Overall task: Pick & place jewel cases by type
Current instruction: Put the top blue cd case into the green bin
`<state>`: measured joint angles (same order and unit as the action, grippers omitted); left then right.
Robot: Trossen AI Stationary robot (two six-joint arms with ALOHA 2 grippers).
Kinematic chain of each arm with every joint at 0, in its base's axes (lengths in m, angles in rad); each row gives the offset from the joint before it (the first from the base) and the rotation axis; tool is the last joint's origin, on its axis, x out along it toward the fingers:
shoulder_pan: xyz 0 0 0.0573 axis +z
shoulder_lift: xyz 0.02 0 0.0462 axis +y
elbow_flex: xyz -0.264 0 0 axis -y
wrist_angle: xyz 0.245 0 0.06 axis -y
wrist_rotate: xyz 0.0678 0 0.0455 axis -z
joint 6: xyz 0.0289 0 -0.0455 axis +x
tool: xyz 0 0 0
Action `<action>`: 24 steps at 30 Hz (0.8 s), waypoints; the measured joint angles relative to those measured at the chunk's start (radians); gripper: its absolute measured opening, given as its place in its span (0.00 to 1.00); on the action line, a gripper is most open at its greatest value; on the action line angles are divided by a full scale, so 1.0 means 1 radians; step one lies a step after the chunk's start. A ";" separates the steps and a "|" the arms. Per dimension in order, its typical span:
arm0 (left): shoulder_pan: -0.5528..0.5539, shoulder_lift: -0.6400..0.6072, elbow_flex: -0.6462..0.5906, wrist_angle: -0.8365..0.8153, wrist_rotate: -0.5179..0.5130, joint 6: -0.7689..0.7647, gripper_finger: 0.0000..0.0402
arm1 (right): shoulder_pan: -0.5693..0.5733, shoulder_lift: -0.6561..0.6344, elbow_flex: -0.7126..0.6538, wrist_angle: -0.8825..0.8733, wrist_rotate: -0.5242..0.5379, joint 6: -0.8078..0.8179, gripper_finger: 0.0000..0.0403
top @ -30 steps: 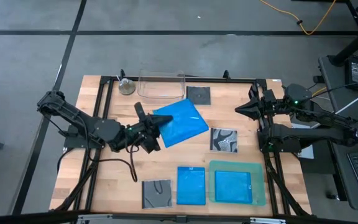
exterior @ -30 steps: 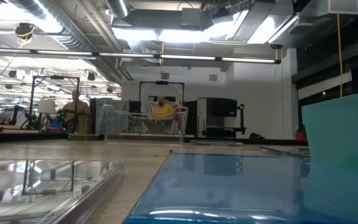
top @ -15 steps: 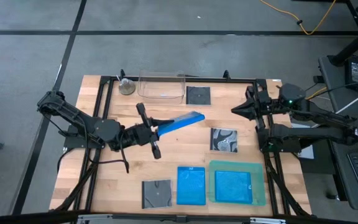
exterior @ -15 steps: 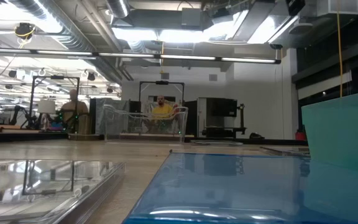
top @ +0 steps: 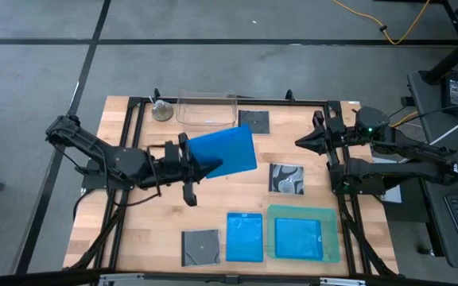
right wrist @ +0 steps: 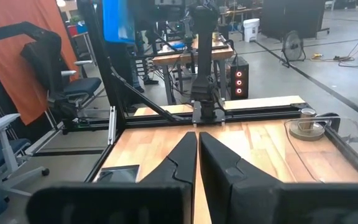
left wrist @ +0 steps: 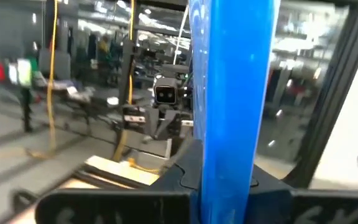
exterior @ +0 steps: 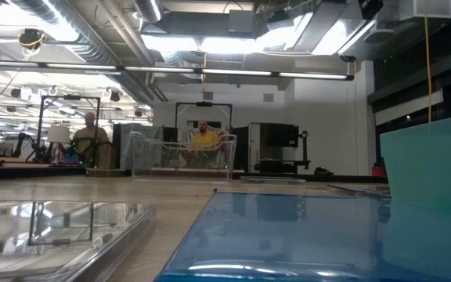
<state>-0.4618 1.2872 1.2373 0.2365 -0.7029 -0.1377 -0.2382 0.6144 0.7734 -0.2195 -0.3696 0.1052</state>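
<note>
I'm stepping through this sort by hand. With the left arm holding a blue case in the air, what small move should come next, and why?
Probably carry it toward the green tray. The left gripper is shut on the blue case, lifted above the table, and the tray already holds another blue case. The right gripper waits shut at the right edge.

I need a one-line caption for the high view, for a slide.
Left tool lifts a blue case over the table; right tool waits, shut, at the right edge.

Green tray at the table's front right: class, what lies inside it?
One bright blue case lies flat inside the green tray, seen from above. Whatever is beneath that case is covered.
</note>
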 joint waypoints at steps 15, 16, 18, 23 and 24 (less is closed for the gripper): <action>0.000 -0.004 0.000 0.000 0.098 -0.729 0.03 | 0.000 0.000 0.000 0.000 -0.053 -0.035 0.06; -0.001 -0.004 0.000 0.000 0.099 -0.745 0.03 | 0.000 0.000 0.000 0.000 -0.053 -0.035 0.06; -0.002 -0.004 0.000 0.000 0.099 -0.774 0.03 | 0.000 0.000 0.000 0.000 -0.058 -0.035 0.06; -0.002 -0.004 0.000 0.001 0.095 -0.844 0.03 | 0.000 0.000 0.000 0.000 -0.079 -0.035 0.06; -0.002 -0.003 0.000 0.004 0.093 -0.848 0.03 | 0.000 0.000 0.000 0.000 -0.079 -0.036 0.06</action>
<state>-0.4633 1.2837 1.2373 0.2406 -0.6094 -0.9852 -0.2381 0.6144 0.7734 -0.2195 -0.4488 0.0696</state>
